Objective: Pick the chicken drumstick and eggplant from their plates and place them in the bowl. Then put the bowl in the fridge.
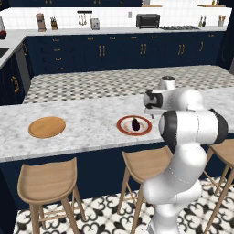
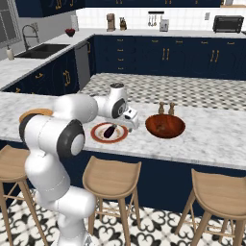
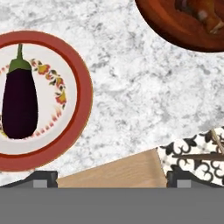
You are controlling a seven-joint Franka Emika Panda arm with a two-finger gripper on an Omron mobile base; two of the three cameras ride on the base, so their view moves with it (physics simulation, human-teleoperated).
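— Counter point(image 1: 87, 123) first: what is laid out on the marble, and which step is in hand?

— Three round pieces are seen along it. The plain orange-tan plate point(image 1: 47, 126) lies bare, well apart to the left in the left base view. The red-rimmed plate point(image 2: 109, 132) is set near the middle, and the bowl point(image 2: 165, 126) just beside it on the right in the right base view. Something reddish-brown, taken to be the chicken drumstick point(image 3: 199, 11), is seen inside the bowl at the top edge of the hand view. The first half of the loading is therefore judged done; the eggplant step is in hand.

— And the eggplant itself?

— The eggplant point(image 3: 19, 105) is lying flat on the white centre of the red-rimmed plate, green stem pointing toward the top of the hand view. It is not touched by anything.

— How are the fingers point(image 3: 45, 178) set?

— They are spread wide and nothing is held between them. The gripper point(image 2: 130, 119) is poised between plate and bowl, above the counter.

— What is called for next?

— A shift toward the plate is needed until the eggplant is centred between the fingers, which should be turned to close across its narrow width, then lowered. The fridge is left for afterwards.
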